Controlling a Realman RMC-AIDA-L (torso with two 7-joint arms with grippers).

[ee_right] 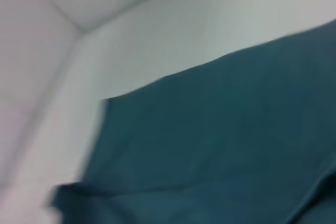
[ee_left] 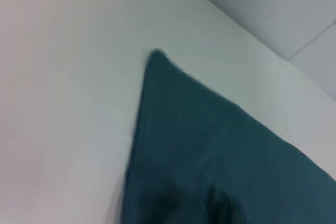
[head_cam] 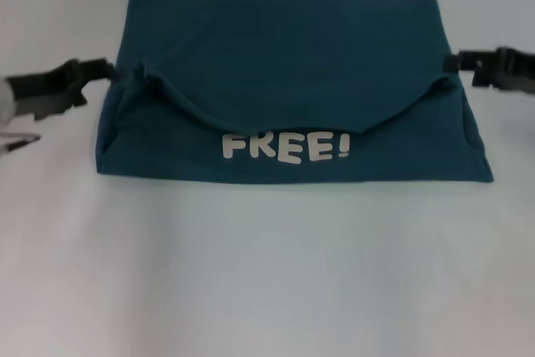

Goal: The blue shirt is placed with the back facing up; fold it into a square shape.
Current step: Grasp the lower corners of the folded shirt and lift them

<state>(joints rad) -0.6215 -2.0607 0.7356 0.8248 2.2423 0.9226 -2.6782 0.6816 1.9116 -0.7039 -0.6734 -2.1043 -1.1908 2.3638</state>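
Note:
The blue shirt [head_cam: 284, 56] lies on the white table as a wide rectangle. Its far part is folded toward me, and the flap's edge sags in a curve above the white "FREE!" lettering [head_cam: 286, 147]. My left gripper [head_cam: 104, 71] is at the shirt's left edge, by the flap's left corner. My right gripper [head_cam: 456, 63] is at the right edge, by the flap's right corner. The frames do not show whether either one holds cloth. The left wrist view shows a pointed corner of the shirt [ee_left: 210, 156]. The right wrist view shows its cloth and an edge [ee_right: 220, 145].
The white table [head_cam: 267, 273] stretches in front of the shirt and to both sides. In the wrist views a pale wall or panel [ee_left: 273, 9] rises behind the table's far edge.

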